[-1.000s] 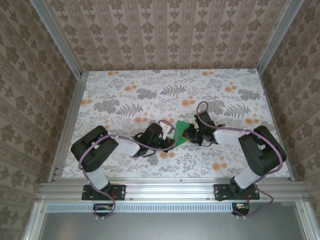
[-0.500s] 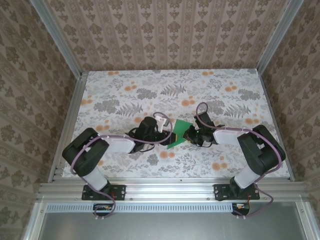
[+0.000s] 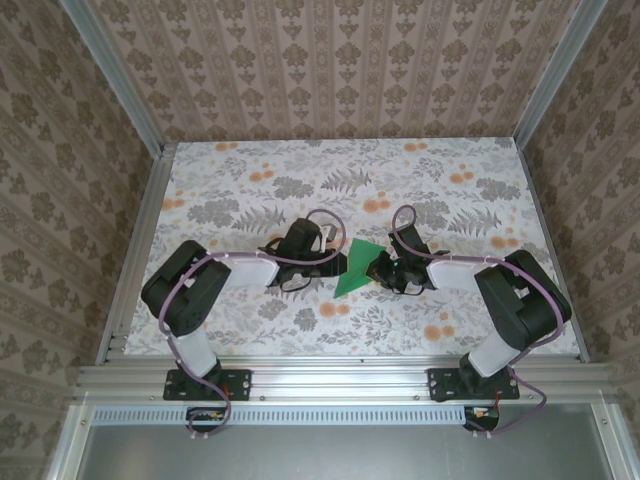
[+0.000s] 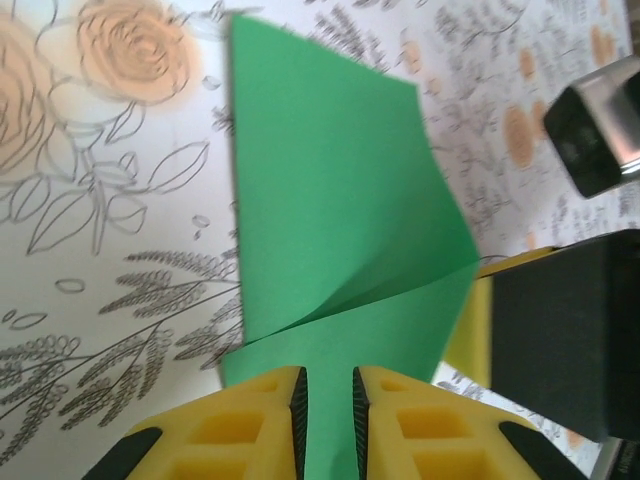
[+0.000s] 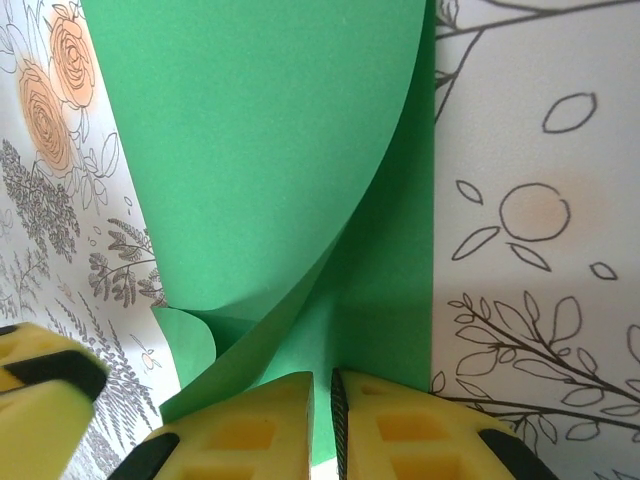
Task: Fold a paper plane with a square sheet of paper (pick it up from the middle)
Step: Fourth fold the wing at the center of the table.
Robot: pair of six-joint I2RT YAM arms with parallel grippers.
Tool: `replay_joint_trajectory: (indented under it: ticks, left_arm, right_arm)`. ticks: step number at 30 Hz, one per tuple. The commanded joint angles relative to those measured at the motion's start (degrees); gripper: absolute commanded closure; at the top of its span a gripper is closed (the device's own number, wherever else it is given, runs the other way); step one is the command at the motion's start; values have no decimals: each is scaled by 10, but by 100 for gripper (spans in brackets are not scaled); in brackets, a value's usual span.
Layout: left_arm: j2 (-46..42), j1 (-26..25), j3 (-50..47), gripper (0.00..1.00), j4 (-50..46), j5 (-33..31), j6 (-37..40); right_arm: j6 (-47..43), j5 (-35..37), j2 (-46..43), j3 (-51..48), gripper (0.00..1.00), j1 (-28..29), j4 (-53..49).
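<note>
square sheet of paper (image 3: 356, 268): folds too small to read from above; top cut by frame edge in right wrist view, near edge hidden behind right gripper (image 5: 322, 385); whether left gripper (image 4: 327, 382) pinches it or straddles, unclear

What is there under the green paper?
The paper curls, with its upper flap over a lower layer of the same sheet. The flowered table shows around it. The table surface directly beneath is covered and cannot be seen.
</note>
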Motion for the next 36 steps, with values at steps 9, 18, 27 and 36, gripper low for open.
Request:
replay_joint_trajectory:
  ticks: [9,18,27,36]
  left_arm:
    - [63,-17,63,89,-79,38,15]
    - [90,-22,87,91,-72,76,12]
    - [81,-3,77,91,-29,112,-26]
    - [48,30,60,90,-45,95,-36]
  right_arm:
    - [11,6,5,-36,84,-6,23]
    - [16,-1,1,-45,75,-7,43]
    - [6,6,2,-40,62,-7,21]
    - [-16,36,4,-18,57,-7,-49]
